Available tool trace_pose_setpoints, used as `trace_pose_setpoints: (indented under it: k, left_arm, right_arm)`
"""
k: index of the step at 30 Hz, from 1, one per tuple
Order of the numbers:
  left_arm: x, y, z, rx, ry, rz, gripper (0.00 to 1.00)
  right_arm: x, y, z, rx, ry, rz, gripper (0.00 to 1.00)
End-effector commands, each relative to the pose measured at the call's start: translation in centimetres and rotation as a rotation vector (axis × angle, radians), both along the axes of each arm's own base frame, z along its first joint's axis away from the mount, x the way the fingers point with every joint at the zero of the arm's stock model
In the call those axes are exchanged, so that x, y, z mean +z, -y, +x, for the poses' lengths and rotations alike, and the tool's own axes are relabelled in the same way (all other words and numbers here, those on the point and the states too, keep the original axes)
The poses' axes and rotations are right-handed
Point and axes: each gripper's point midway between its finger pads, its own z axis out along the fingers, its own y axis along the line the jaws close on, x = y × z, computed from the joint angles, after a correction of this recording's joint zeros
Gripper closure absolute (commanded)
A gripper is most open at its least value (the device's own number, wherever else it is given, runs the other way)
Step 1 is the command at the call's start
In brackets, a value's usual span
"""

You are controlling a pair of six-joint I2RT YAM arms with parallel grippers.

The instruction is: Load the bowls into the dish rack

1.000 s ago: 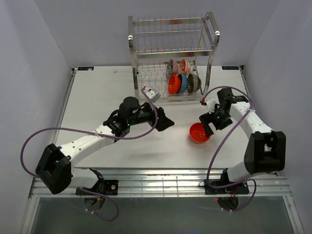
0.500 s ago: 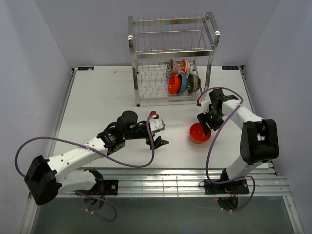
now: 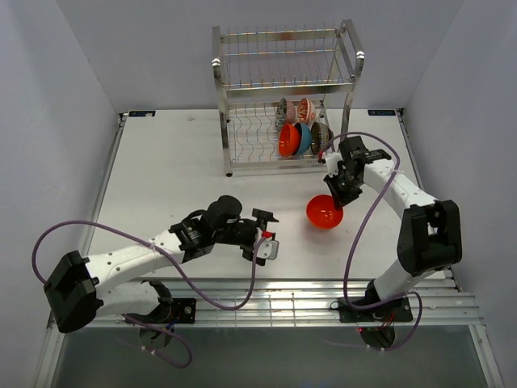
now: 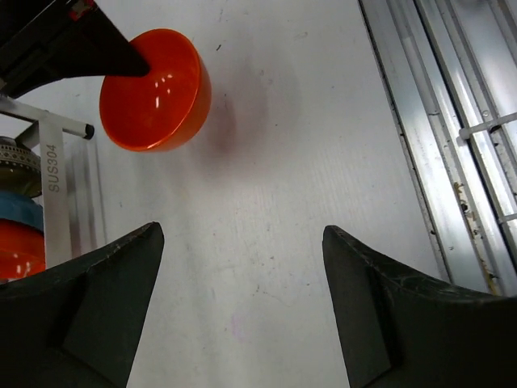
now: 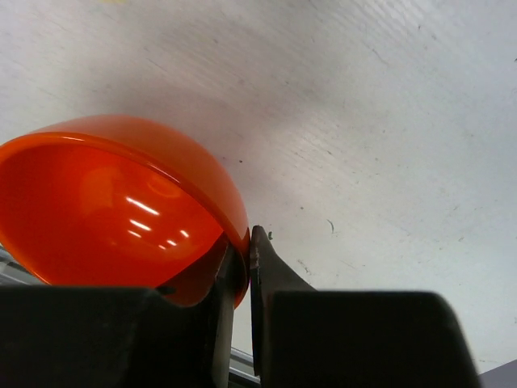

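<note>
A plain orange-red bowl [image 3: 324, 212] [image 4: 153, 89] [image 5: 113, 202] hangs tilted over the table in front of the dish rack [image 3: 284, 81]. My right gripper [image 3: 335, 198] [image 5: 247, 252] is shut on its rim, one finger inside and one outside. Several bowls stand on edge in the rack's lower tier: a red-and-white patterned one [image 3: 305, 110], an orange-red one [image 3: 287, 140], a blue one [image 3: 303, 137] and a brown one [image 3: 321, 137]. My left gripper [image 3: 263, 234] [image 4: 242, 267] is open over bare table, left of the held bowl, with nothing between its fingers.
The rack's corner post [image 4: 50, 182] stands at the left edge of the left wrist view, the racked bowls behind it. A ribbed metal rail [image 3: 266, 307] [image 4: 460, 121] runs along the table's near edge. Purple cables [image 3: 355, 234] loop off both arms.
My right gripper has shut on the orange-red bowl's rim and drawn it a little left and toward the rack. My left arm has pulled back from the rack toward the near edge, still open.
</note>
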Motion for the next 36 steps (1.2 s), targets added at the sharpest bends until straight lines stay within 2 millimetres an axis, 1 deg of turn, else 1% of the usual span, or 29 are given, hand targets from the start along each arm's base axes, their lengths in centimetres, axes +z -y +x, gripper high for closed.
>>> trace_pose_setpoints:
  k: [1, 2, 4, 5, 6, 8, 9, 10, 11, 12, 13, 14, 17, 18, 19, 20, 24, 25, 27, 28, 31, 32, 33, 34, 35, 36]
  left_arm:
    - [1.8, 1.7, 0.6, -0.127, 0.189, 0.029, 0.10]
    - [2.2, 2.7, 1.2, -0.133, 0.184, 0.049, 0.11]
    - [2.4, 4.1, 1.2, -0.157, 0.179, 0.076, 0.13]
    - [3.3, 4.9, 1.6, -0.172, 0.204, 0.090, 0.16]
    - [1.9, 5.8, 1.3, -0.201, 0.193, 0.129, 0.17]
    - [1.6, 6.7, 1.7, -0.214, 0.227, 0.156, 0.19]
    - [1.1, 7.5, 1.6, -0.230, 0.233, 0.173, 0.19]
    - [0.8, 7.7, 1.7, -0.238, 0.244, 0.188, 0.20]
    - [-0.2, 7.5, 1.7, -0.240, 0.249, 0.232, 0.21]
    - [-0.5, 7.9, 1.6, -0.261, 0.270, 0.250, 0.22]
    - [-1.5, 8.0, 1.7, -0.267, 0.263, 0.277, 0.22]
    - [-1.9, 8.0, 1.7, -0.268, 0.257, 0.291, 0.23]
    - [-3.4, 8.3, 2.1, -0.258, 0.251, 0.352, 0.29]
    - [-3.6, 8.4, 2.3, -0.248, 0.255, 0.365, 0.32]
    - [-3.5, 8.6, 2.5, -0.235, 0.254, 0.367, 0.38]
    - [-4.1, 8.6, 2.7, -0.227, 0.246, 0.385, 0.40]
    - [-4.9, 8.6, 3.2, -0.210, 0.261, 0.423, 0.49]
    - [-5.0, 8.6, 3.5, -0.198, 0.271, 0.434, 0.55]
    - [-6.0, 8.2, 3.6, -0.192, 0.268, 0.468, 0.63]
    - [-6.2, 8.2, 3.6, -0.184, 0.264, 0.477, 0.69]
    - [-7.1, 8.0, 3.7, -0.164, 0.237, 0.499, 0.80]
    - [-7.3, 7.9, 3.7, -0.152, 0.223, 0.503, 0.91]
    - [-7.7, 7.9, 3.6, -0.150, 0.213, 0.509, 0.97]
    - [-7.8, 7.9, 3.5, -0.143, 0.202, 0.511, 1.00]
    - [-7.9, 7.8, 3.4, -0.129, 0.178, 0.510, 1.00]
    - [-7.9, 7.9, 3.3, -0.120, 0.165, 0.504, 1.00]
  right_arm:
    - [5.0, -2.9, 0.5, 0.023, 0.087, 0.099, 0.92]
    - [5.1, -3.3, 0.3, 0.029, 0.078, 0.106, 0.92]
    - [5.4, -4.3, -0.2, 0.044, 0.058, 0.119, 0.92]
    - [5.4, -4.7, -0.5, 0.055, 0.050, 0.127, 0.92]
    - [5.5, -5.3, -0.8, 0.072, 0.047, 0.134, 0.92]
    - [5.4, -5.8, -1.2, 0.092, 0.042, 0.125, 0.92]
    - [5.3, -5.9, -1.3, 0.098, 0.042, 0.119, 0.92]
    - [5.3, -6.2, -1.5, 0.107, 0.040, 0.118, 0.92]
    - [5.2, -6.2, -1.7, 0.111, 0.039, 0.117, 0.92]
    - [5.3, -6.3, -1.7, 0.114, 0.040, 0.118, 0.92]
    - [5.2, -6.4, -1.8, 0.120, 0.039, 0.111, 0.92]
    - [5.3, -6.5, -1.8, 0.123, 0.039, 0.110, 0.92]
    - [5.5, -6.8, -2.1, 0.133, 0.036, 0.114, 0.92]
    - [5.6, -6.9, -2.2, 0.138, 0.038, 0.116, 0.92]
    - [5.6, -7.0, -2.5, 0.145, 0.034, 0.113, 0.92]
    - [5.6, -7.0, -2.5, 0.148, 0.036, 0.112, 0.92]
    - [5.2, -7.1, -2.9, 0.169, 0.029, 0.089, 0.92]
    - [5.1, -7.1, -3.0, 0.174, 0.030, 0.086, 0.92]
    - [5.2, -7.1, -2.8, 0.173, 0.034, 0.079, 0.92]
    - [5.3, -7.1, -2.6, 0.173, 0.041, 0.079, 0.92]
    - [5.4, -7.2, -2.6, 0.175, 0.036, 0.080, 0.92]
    - [5.4, -7.2, -2.7, 0.178, 0.031, 0.079, 0.89]
    - [5.4, -7.2, -2.7, 0.178, 0.031, 0.078, 0.87]
    - [5.6, -7.2, -2.6, 0.180, 0.032, 0.080, 0.82]
    - [5.7, -7.2, -2.6, 0.179, 0.037, 0.079, 0.67]
    - [5.9, -7.1, -2.5, 0.176, 0.043, 0.075, 0.64]
